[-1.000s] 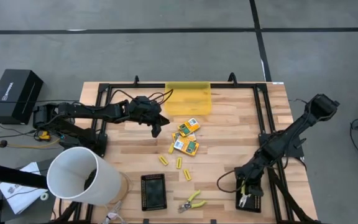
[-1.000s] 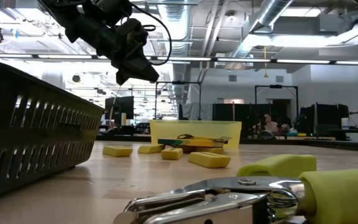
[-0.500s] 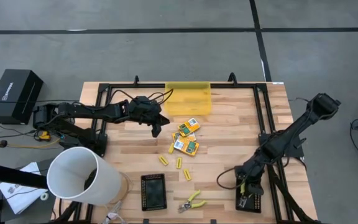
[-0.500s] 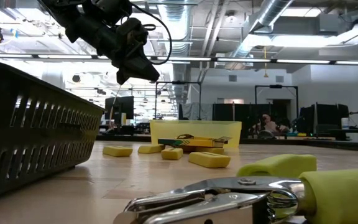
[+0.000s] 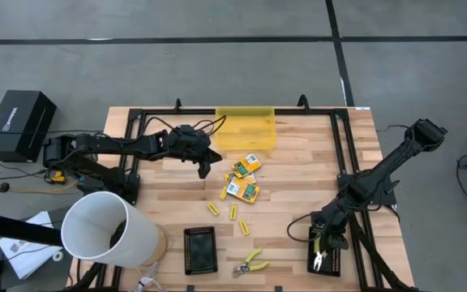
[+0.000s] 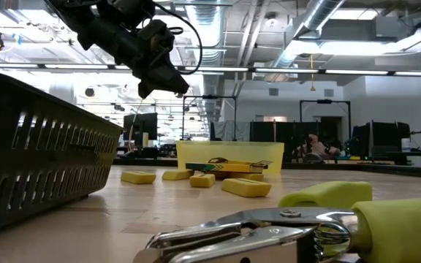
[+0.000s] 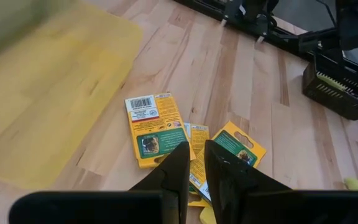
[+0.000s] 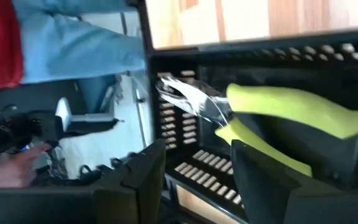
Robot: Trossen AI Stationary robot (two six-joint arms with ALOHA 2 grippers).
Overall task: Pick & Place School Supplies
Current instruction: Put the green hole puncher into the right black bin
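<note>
Over the far-right black tray (image 5: 336,266), right gripper (image 5: 324,238) with fingers spread apart and nothing between them; just beyond the fingertips, lying down inside that tray, one hand tool (image 8: 291,112) with yellow-green handles, apparently let go, no contact visible. Out on the bare wooden table (image 5: 298,178), between that tray and a second black tray (image 5: 200,249), the loose hand tool (image 5: 252,260): long axis roughly along the table's width and slightly slanted, handles pointing toward the right arm's side, metal nose toward the second tray. Nearer to the right gripper than to the left one, so probably the right arm's next pick, calling for a sideways reach toward the table's middle and a wrist turn to bring the fingers across the handles. Farther back, left gripper (image 5: 207,169) hanging above the table just beside the cluster of printed boxes (image 5: 242,178), fingers drawn almost together with only a thin slit, gripping nothing; boxes overlapping and flat, just ahead of its fingertips. Near the boxes, toward the table's front, several short yellow sticks (image 5: 233,212), scattered and apart from either gripper. Behind the boxes, the translucent yellow bin (image 5: 246,130) at the table's back edge.
</note>
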